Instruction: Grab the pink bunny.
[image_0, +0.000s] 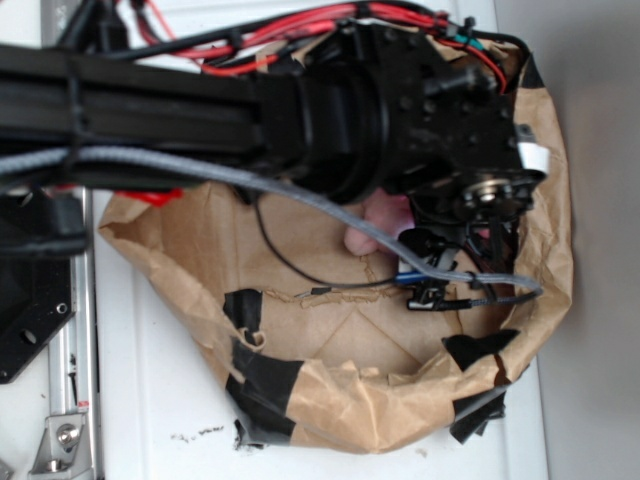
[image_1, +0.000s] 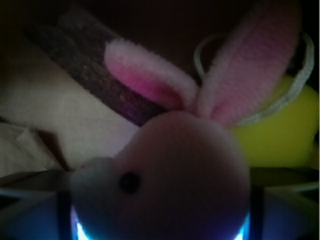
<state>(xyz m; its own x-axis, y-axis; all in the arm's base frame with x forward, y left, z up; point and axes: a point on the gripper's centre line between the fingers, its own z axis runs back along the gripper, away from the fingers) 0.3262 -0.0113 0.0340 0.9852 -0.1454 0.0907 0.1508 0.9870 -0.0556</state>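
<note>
The reach looks done: the tool (image_1: 160, 220) sits down inside the brown paper bag (image_0: 330, 390), with the pink bunny (image_1: 170, 170) filling the lower centre of the wrist view, its head between the two fingers (image_1: 30, 210). Whether they are pressing it I cannot tell (edges too dark). Closing and lifting remain. One bunny, one yellow toy (image_1: 280, 140) behind it at right.
</note>
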